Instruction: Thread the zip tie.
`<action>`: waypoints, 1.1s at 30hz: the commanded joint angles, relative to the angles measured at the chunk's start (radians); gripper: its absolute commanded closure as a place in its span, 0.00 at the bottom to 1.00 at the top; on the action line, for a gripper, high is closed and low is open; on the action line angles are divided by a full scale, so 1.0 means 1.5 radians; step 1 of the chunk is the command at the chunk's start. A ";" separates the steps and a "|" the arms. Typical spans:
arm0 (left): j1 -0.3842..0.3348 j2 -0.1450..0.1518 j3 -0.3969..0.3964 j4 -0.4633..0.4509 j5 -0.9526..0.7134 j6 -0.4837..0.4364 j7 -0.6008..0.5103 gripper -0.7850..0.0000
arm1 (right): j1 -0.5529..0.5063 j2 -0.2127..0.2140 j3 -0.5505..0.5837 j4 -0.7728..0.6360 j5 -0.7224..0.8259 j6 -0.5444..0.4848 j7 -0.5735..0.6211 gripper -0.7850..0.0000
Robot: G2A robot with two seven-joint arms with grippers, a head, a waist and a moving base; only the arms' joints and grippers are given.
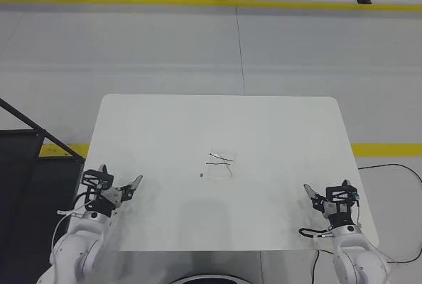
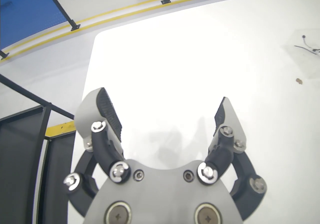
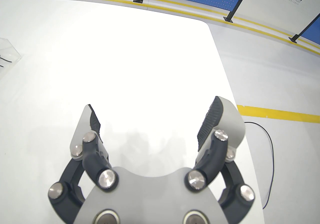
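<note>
Thin black zip ties (image 1: 220,160) lie crossed on a clear plastic sheet (image 1: 229,172) near the middle of the white table (image 1: 268,128). The zip ties (image 2: 307,47) and the clear sheet (image 2: 297,60) show far off in the left wrist view; the sheet's corner (image 3: 10,53) shows in the right wrist view. My left gripper (image 1: 118,180) (image 2: 163,98) moves open over the table's near left corner, nothing between its fingers. My right gripper (image 1: 329,188) (image 3: 153,103) is open and empty over the near right corner. Both are far from the ties.
A small brown speck (image 1: 201,172) (image 2: 299,81) lies on the table just beside the sheet. A black frame with a dark panel (image 1: 12,170) stands left of the table. A black cable (image 1: 403,170) runs on the floor at the right. Yellow floor tape (image 1: 396,150) passes under the table.
</note>
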 commanded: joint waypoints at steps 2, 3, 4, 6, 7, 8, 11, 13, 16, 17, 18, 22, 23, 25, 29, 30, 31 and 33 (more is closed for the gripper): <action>0.007 0.001 -0.003 -0.024 -0.020 -0.045 -0.020 0.00 | 0.000 0.000 0.000 0.000 0.000 0.000 0.000 0.00; 0.009 0.003 -0.007 -0.033 -0.035 -0.073 -0.036 0.00 | 0.000 0.000 0.000 0.000 0.000 0.000 0.000 0.00; 0.009 0.004 -0.012 -0.044 -0.054 -0.104 -0.056 0.00 | 0.000 0.000 0.000 0.000 0.000 0.000 0.000 0.00; 0.005 0.007 -0.027 -0.061 -0.103 -0.159 -0.102 0.00 | 0.000 0.000 0.000 0.000 0.000 0.000 0.000 0.00; 0.001 0.008 -0.034 -0.069 -0.131 -0.181 -0.127 0.00 | 0.000 0.000 0.000 0.000 0.000 0.000 0.000 0.00; -0.004 0.009 -0.042 -0.075 -0.161 -0.194 -0.152 0.00 | 0.000 0.000 0.000 0.000 0.000 0.000 0.000 0.00; -0.020 0.013 -0.052 -0.090 -0.268 -0.248 -0.238 0.00 | 0.000 0.000 0.000 0.000 0.000 0.000 0.000 0.00; -0.035 0.015 -0.061 -0.096 -0.328 -0.261 -0.294 0.00 | 0.000 0.000 0.000 0.000 0.000 0.000 0.000 0.00; -0.061 0.019 -0.058 -0.099 -0.421 -0.267 -0.381 0.00 | 0.000 0.000 0.000 0.000 0.000 0.000 0.000 0.00; -0.069 0.020 -0.060 -0.098 -0.440 -0.268 -0.402 0.00 | 0.000 0.000 0.000 0.000 0.000 0.000 0.000 0.00; -0.072 0.021 -0.062 -0.099 -0.443 -0.267 -0.407 0.00 | 0.000 0.000 0.000 0.000 0.000 0.000 0.000 0.00; -0.072 0.021 -0.062 -0.099 -0.443 -0.267 -0.407 0.00 | 0.000 0.000 0.000 0.000 0.000 0.000 0.000 0.00; -0.072 0.021 -0.062 -0.099 -0.443 -0.267 -0.407 0.00 | 0.000 0.000 0.000 0.000 0.000 0.000 0.000 0.00; -0.072 0.021 -0.062 -0.099 -0.443 -0.267 -0.407 0.00 | 0.000 0.000 0.000 0.000 0.000 0.000 0.000 0.00; -0.068 0.020 -0.053 -0.090 -0.464 -0.259 -0.419 0.00 | 0.000 0.000 0.000 0.000 0.000 0.000 0.000 0.00; -0.071 0.021 -0.047 -0.087 -0.493 -0.255 -0.435 0.00 | 0.000 0.000 0.000 0.000 0.000 0.000 0.000 0.00; -0.077 0.021 -0.043 -0.082 -0.529 -0.243 -0.453 0.00 | 0.000 0.000 0.000 0.000 0.000 0.000 0.000 0.00; -0.101 0.022 -0.032 -0.082 -0.615 -0.214 -0.516 0.00 | 0.000 0.000 0.000 0.000 0.000 0.000 0.000 0.00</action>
